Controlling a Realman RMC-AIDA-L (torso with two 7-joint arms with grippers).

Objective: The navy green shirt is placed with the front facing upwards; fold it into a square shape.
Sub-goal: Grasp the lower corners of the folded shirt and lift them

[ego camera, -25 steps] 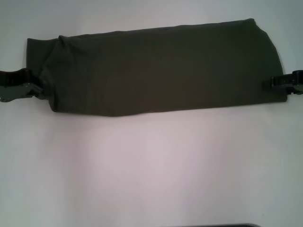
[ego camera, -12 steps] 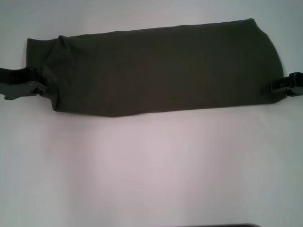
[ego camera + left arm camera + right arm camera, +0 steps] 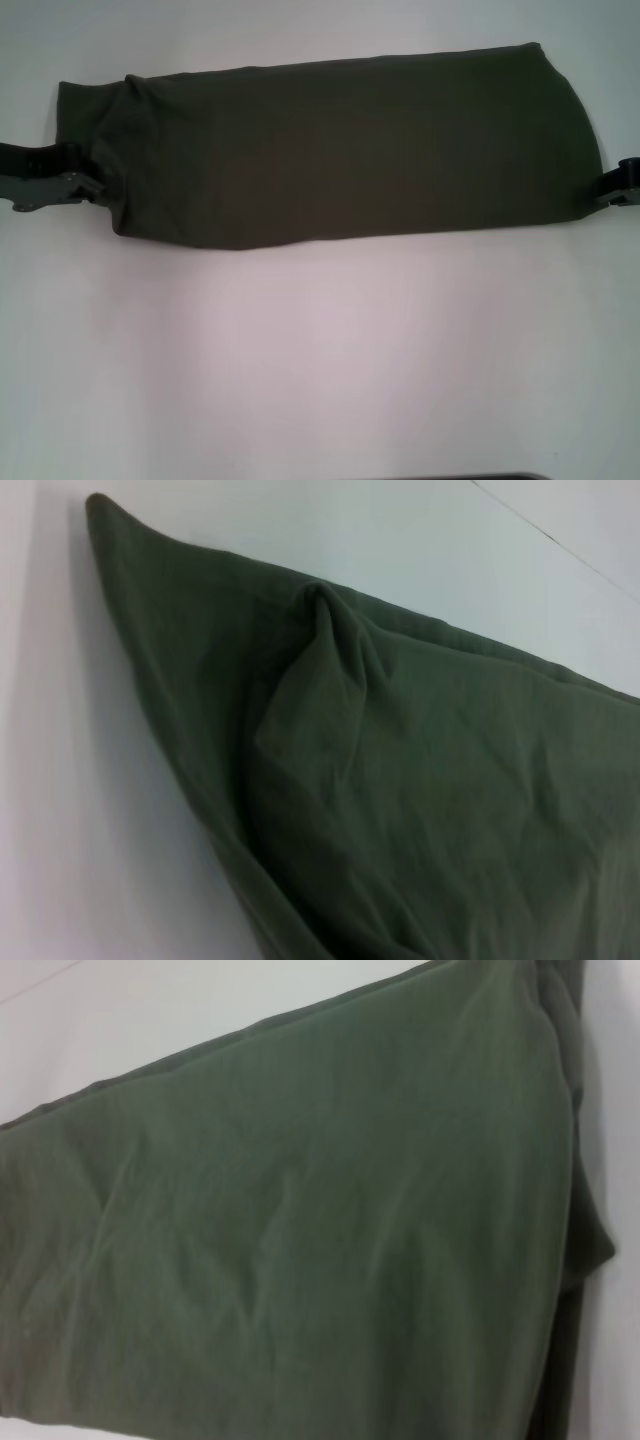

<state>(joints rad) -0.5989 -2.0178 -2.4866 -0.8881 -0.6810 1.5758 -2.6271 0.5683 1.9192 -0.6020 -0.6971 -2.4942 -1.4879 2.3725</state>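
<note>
The navy green shirt (image 3: 330,150) lies on the white table (image 3: 320,350) as a long dark olive band running left to right, plain side up, with a small pucker near its left end. My left gripper (image 3: 85,176) sits at that left end, low on the table, its two fingers shut against the cloth edge. At the shirt's right end, my right gripper (image 3: 622,184) shows only partly at the picture's edge. Creased green shirt (image 3: 400,780) fills the left wrist view, and the shirt (image 3: 300,1240) fills the right wrist view too.
Bare white table surrounds the band, with a wide stretch between the shirt and me. A dark edge (image 3: 450,477) shows at the very front of the head view.
My right gripper has partly closed at the shirt's right end. My left gripper has shifted slightly right toward the cloth. The shirt has stayed where it was.
</note>
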